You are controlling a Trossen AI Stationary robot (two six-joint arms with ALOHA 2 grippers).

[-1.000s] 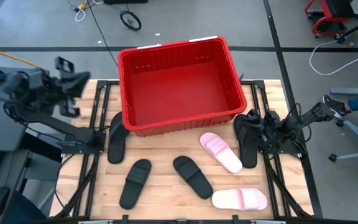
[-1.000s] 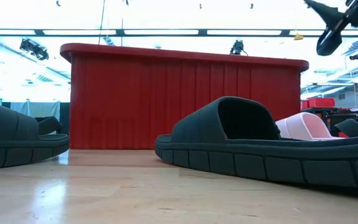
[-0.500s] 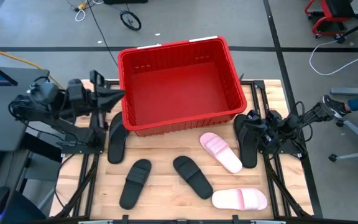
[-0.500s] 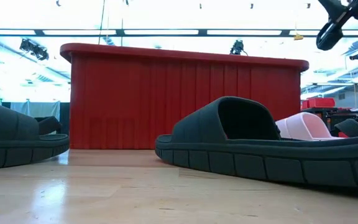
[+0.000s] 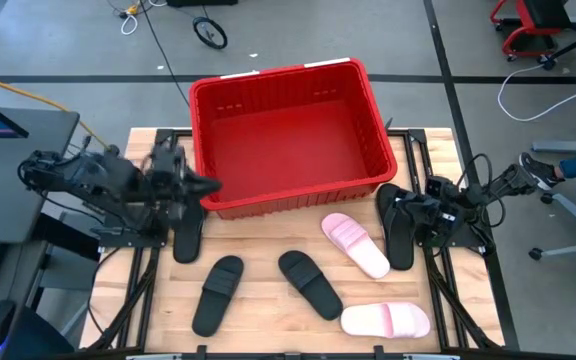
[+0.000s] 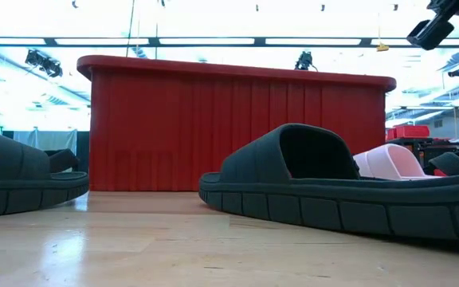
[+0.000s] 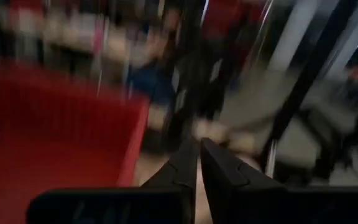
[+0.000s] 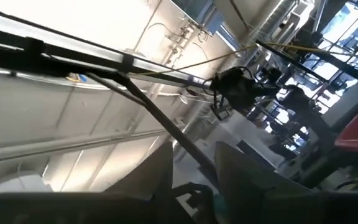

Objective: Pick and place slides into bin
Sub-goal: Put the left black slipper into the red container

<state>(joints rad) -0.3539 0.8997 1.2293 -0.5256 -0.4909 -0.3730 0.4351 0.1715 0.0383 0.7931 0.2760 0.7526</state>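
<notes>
Several slides lie flat on their soles on the wooden table in front of the red bin point(image 5: 278, 75). The black ones are at the left point(image 5: 188, 222), the near left point(image 5: 217, 293), the middle point(image 5: 309, 283) and the right point(image 5: 400, 232). One pink slide point(image 5: 355, 243) lies right of centre and the other pink slide point(image 5: 386, 320) lies near the front edge. My left gripper point(image 5: 211, 186) is shut and empty at the bin's near left corner, above the left black slide; its fingers show in the left wrist view point(image 7: 199, 165). My right gripper point(image 5: 404, 203) hovers open over the right black slide.
The bin stands at the table's far middle and fills much of the low view point(image 6: 237, 127). Black frame rails run along both table sides. A chair and a person's foot point(image 5: 540, 170) are beyond the right edge. Bare wood shows between the slides at the front.
My left gripper has swung from beyond the table's left edge toward the right, in to the bin's near left corner, over the left black slide. My right gripper has risen a little. No slide has moved.
</notes>
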